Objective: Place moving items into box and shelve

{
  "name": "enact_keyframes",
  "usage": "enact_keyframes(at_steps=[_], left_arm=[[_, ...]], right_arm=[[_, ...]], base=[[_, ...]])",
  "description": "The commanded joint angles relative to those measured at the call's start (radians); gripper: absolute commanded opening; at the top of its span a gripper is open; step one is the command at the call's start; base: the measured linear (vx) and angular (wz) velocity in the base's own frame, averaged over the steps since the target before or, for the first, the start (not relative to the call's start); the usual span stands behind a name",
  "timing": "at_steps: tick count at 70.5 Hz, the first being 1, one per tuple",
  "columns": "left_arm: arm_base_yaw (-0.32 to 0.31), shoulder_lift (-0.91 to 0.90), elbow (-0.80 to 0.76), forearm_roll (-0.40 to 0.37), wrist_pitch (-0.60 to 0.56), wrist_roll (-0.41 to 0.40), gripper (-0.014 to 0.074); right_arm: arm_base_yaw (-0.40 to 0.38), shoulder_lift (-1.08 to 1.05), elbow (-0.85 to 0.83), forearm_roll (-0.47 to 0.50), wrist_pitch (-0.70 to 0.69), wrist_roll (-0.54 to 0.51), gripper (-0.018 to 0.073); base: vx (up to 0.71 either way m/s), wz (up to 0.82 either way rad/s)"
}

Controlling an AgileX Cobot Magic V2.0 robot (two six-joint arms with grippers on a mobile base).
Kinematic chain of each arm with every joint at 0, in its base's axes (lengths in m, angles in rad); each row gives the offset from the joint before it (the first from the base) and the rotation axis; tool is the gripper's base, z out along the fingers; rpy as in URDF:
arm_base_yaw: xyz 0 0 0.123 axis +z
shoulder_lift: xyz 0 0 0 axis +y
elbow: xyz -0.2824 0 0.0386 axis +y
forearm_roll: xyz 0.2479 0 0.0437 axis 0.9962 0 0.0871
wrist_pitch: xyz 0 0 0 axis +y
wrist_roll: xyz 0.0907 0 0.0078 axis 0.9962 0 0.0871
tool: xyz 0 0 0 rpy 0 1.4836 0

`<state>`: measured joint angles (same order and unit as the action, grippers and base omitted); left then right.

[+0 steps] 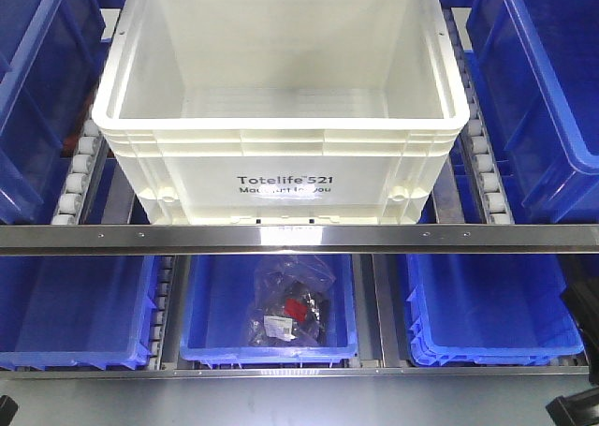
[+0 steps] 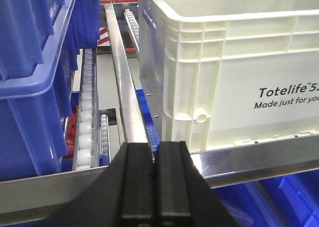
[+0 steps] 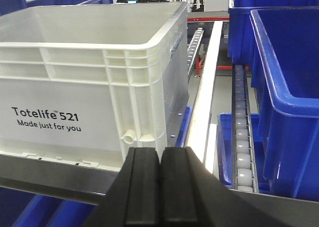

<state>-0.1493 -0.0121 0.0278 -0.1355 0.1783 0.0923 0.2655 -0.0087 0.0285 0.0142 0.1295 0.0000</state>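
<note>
A white Totelife 521 box (image 1: 281, 178) sits on the upper shelf behind a steel rail (image 1: 299, 237); its inside looks empty. It also shows in the left wrist view (image 2: 239, 77) and the right wrist view (image 3: 75, 82). My left gripper (image 2: 155, 157) is shut and empty, in front of the rail off the box's left corner. My right gripper (image 3: 161, 162) is shut and empty, in front of the rail off the box's right corner. In the front view only dark bits of the arms show at the bottom corners.
Blue bins flank the box on both sides (image 1: 42, 80) (image 1: 547, 80). Roller tracks (image 1: 80, 178) (image 1: 487, 178) run beside it. Below the rail stand three blue bins; the middle one (image 1: 271, 337) holds a clear plastic bag with dark and red parts (image 1: 290, 304).
</note>
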Motion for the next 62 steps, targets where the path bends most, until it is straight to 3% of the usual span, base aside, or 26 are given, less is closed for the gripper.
enact_keyframes(at_steps=[1,62], left_arm=[[-0.004,-0.007,0.016,-0.001,-0.079,0.001,-0.0027],[-0.004,-0.007,0.016,-0.001,-0.079,0.001,-0.0026]], right_arm=[[-0.003,-0.014,0.006,0.002,-0.08,0.0,-0.0015],[-0.003,-0.013,0.006,0.002,-0.08,0.0,-0.0015]], base=[[0.0,0.0],[0.0,0.0]])
